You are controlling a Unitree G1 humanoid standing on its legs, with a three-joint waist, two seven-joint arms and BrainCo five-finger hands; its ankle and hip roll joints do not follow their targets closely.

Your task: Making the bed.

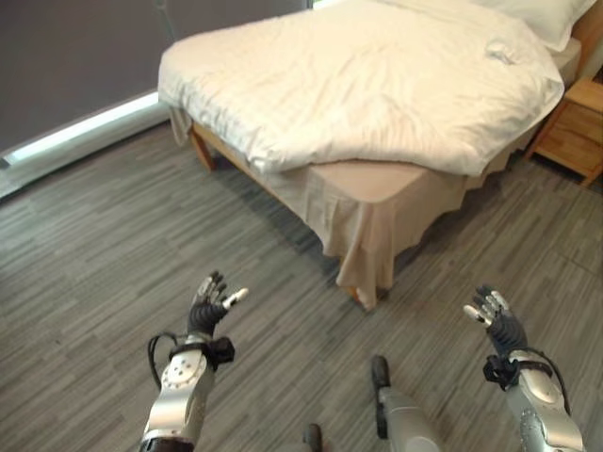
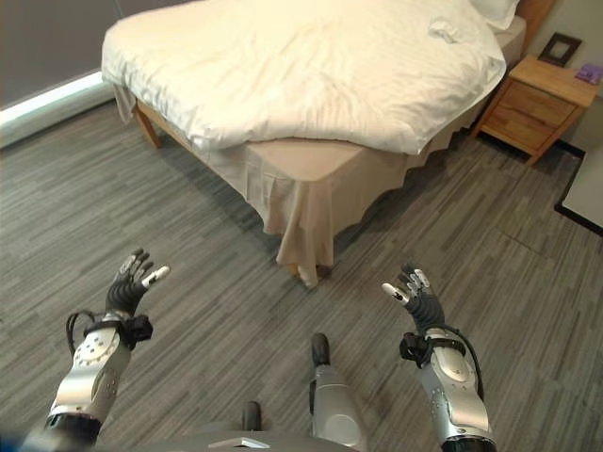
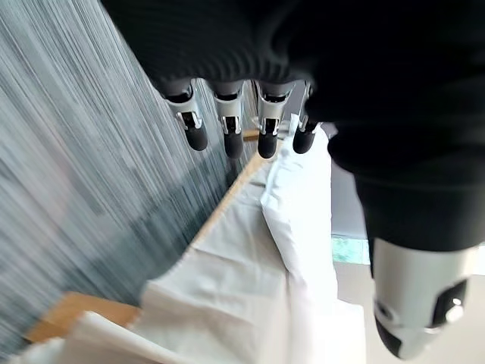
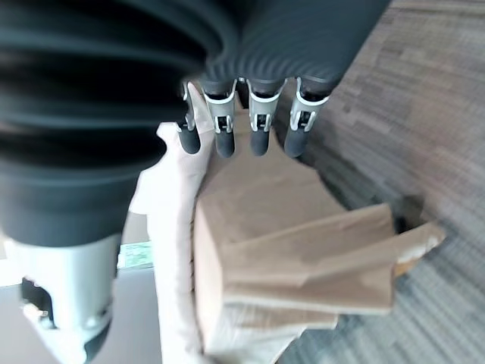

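Note:
A bed (image 1: 377, 188) stands ahead with a cream duvet (image 1: 358, 75) spread over most of it. The near corner of the mattress lies bare, with a beige sheet and skirt (image 1: 372, 250) hanging to the floor. A white pillow (image 1: 542, 14) rests at the head end, far right. My left hand (image 1: 209, 306) is raised open over the floor, short of the bed and to its left. Off to the right of the bed corner, my right hand (image 1: 495, 315) hovers open, holding nothing. The right wrist view shows the bare corner (image 4: 303, 243) past the fingers (image 4: 258, 136).
A wooden nightstand (image 2: 532, 104) stands right of the bed, with a small dark picture frame (image 2: 561, 47) on it. Grey plank floor (image 1: 94, 282) spreads between me and the bed. A dark curtain with a bright strip (image 1: 85, 127) runs along the left wall.

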